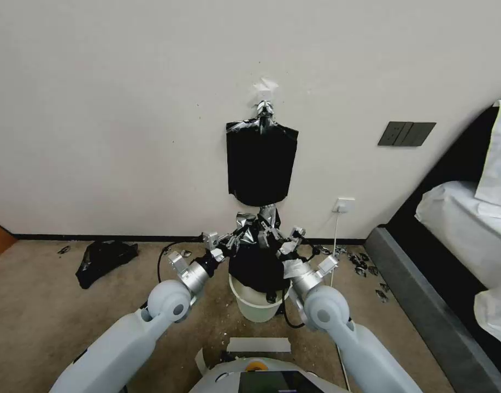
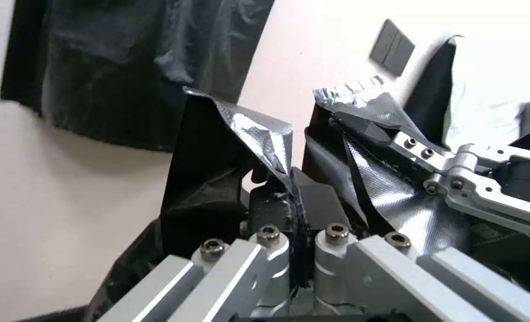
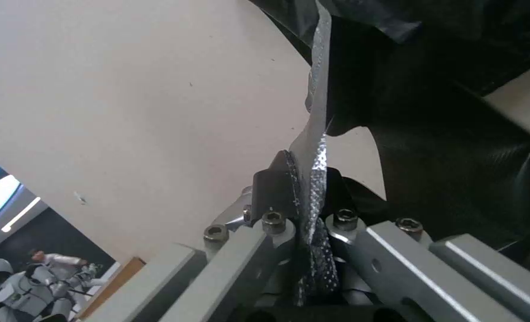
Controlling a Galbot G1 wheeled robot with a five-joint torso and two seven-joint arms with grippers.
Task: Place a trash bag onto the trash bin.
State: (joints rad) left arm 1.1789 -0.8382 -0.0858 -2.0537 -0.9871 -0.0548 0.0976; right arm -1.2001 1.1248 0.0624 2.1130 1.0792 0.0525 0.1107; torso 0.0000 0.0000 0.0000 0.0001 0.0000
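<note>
Gripping trash bag (image 1: 257,256) over trash bin (image 1: 255,305), no labels

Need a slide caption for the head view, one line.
Left gripper and right gripper each pinch the glossy black plastic trash bag above the round cream-white trash bin.

You have a flat black sheaf (image 1: 261,164) hanging on the wall from a silver clip (image 1: 264,109). A squashed black plastic heap (image 1: 104,260) lies on the carpet (image 1: 42,305) by the skirting. A dark switch plate (image 1: 406,134) and white socket (image 1: 345,205) sit beside the bed (image 1: 469,229).
</note>
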